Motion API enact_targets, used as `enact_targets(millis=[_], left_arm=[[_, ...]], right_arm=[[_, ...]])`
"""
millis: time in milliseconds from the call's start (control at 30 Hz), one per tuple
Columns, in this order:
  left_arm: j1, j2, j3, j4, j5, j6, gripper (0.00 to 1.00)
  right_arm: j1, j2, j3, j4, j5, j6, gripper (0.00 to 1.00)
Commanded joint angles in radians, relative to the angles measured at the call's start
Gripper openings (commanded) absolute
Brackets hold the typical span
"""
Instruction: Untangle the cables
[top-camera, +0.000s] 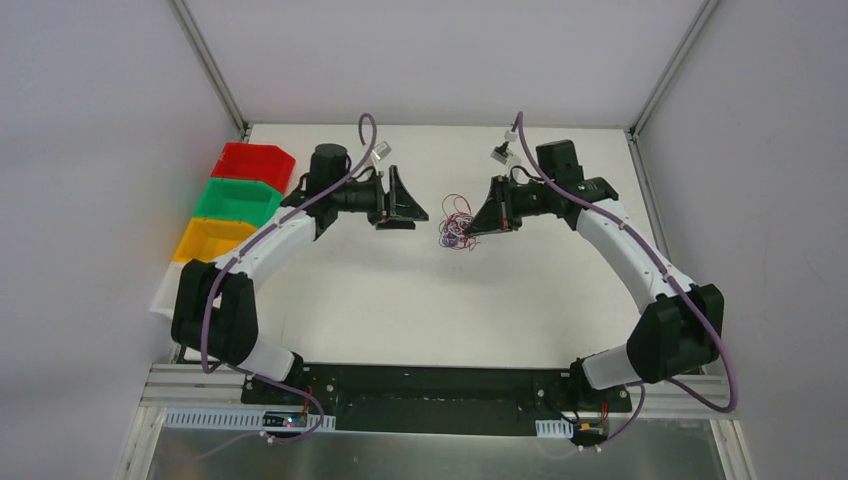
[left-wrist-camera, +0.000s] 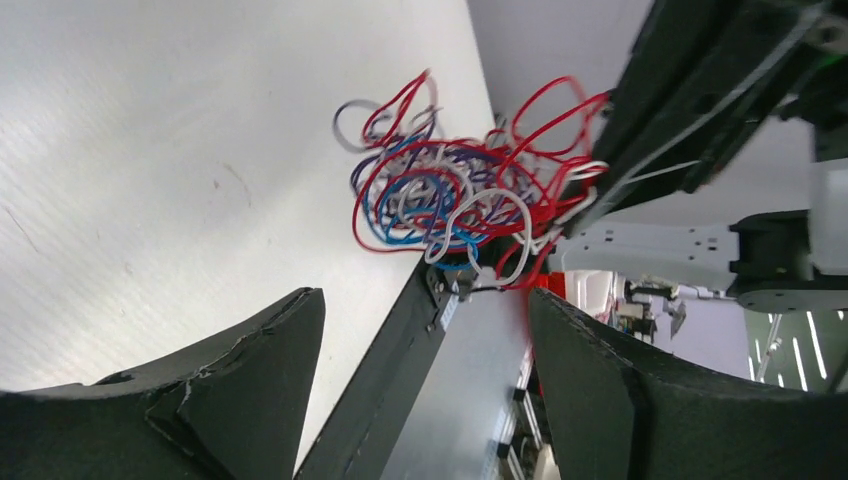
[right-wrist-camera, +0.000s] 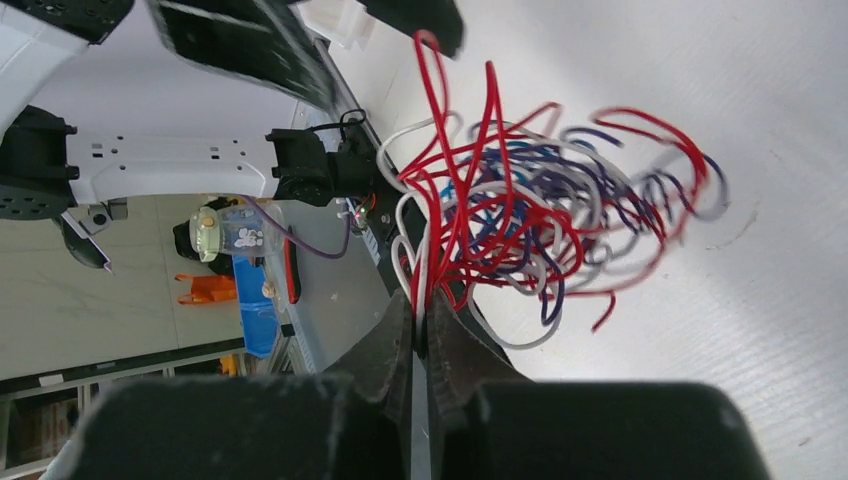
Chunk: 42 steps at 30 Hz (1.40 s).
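Firmly closed, the right gripper (right-wrist-camera: 420, 312) pinches a few strands of the cables (right-wrist-camera: 540, 220), whose red, blue and white tangle spills leftward off its tips over the desk (top-camera: 400, 300). Further left, the left gripper (top-camera: 404, 212) stands wide and empty, apart from the cables.

My left arm (top-camera: 265, 240) bends up from its base and reaches inward, and the left gripper (top-camera: 405, 208) at its end has its 2 jaws standing wide apart with nothing between them. My right arm (top-camera: 625, 245) mirrors that bend from the other side, its wrist turned inward so the 2 grippers face each other, near but not touching. The right gripper (right-wrist-camera: 420, 312) is pinched tight, jaws pressed together on strands of the cables (right-wrist-camera: 520, 215).
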Motion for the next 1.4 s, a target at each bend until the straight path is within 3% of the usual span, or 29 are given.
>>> enact_targets(millis=[0, 100, 267, 300, 367, 400, 500, 767, 867, 1067, 1200, 1367], left_arm=[[-0.062, 0.063, -0.063, 0.043, -0.074, 0.03, 0.75], [-0.055, 0.119, -0.097, 0.047, -0.11, 0.022, 0.73], [-0.055, 0.188, -0.133, 0.095, -0.129, -0.004, 0.72], [-0.056, 0.209, -0.131, 0.097, -0.138, -0.008, 0.71], [-0.058, 0.244, -0.126, 0.105, -0.146, -0.009, 0.69], [-0.06, 0.264, -0.122, 0.11, -0.143, -0.008, 0.67], [-0.071, 0.319, -0.106, 0.125, -0.136, -0.009, 0.61], [-0.141, 0.447, -0.025, 0.19, -0.14, -0.021, 0.6], [-0.171, 0.494, 0.011, 0.221, -0.144, -0.036, 0.63], [-0.226, 0.571, 0.058, 0.25, -0.156, -0.059, 0.58], [-0.234, 0.596, 0.064, 0.265, -0.155, -0.083, 0.43], [-0.234, 0.563, 0.045, 0.279, -0.141, -0.067, 0.15]], right_arm=[[0.034, 0.084, 0.045, -0.003, 0.05, -0.015, 0.0], [0.034, 0.204, 0.046, -0.089, 0.177, -0.099, 0.0], [0.034, 0.328, 0.014, -0.087, 0.325, -0.12, 0.03], [0.033, 0.344, 0.016, -0.09, 0.336, -0.122, 0.12], [0.033, 0.366, 0.028, -0.107, 0.354, -0.127, 0.43], [0.032, 0.369, 0.029, -0.108, 0.36, -0.128, 0.53], [0.028, 0.365, 0.029, -0.104, 0.376, -0.133, 0.64], [-0.082, 0.37, 0.073, -0.097, 0.338, -0.105, 0.63], [-0.08, 0.405, 0.072, -0.105, 0.309, -0.1, 0.59], [-0.025, 0.444, 0.029, -0.075, 0.253, -0.082, 0.58], [0.008, 0.456, 0.003, -0.052, 0.331, -0.077, 0.53], [-0.015, 0.459, -0.01, -0.061, 0.471, -0.09, 0.31]])
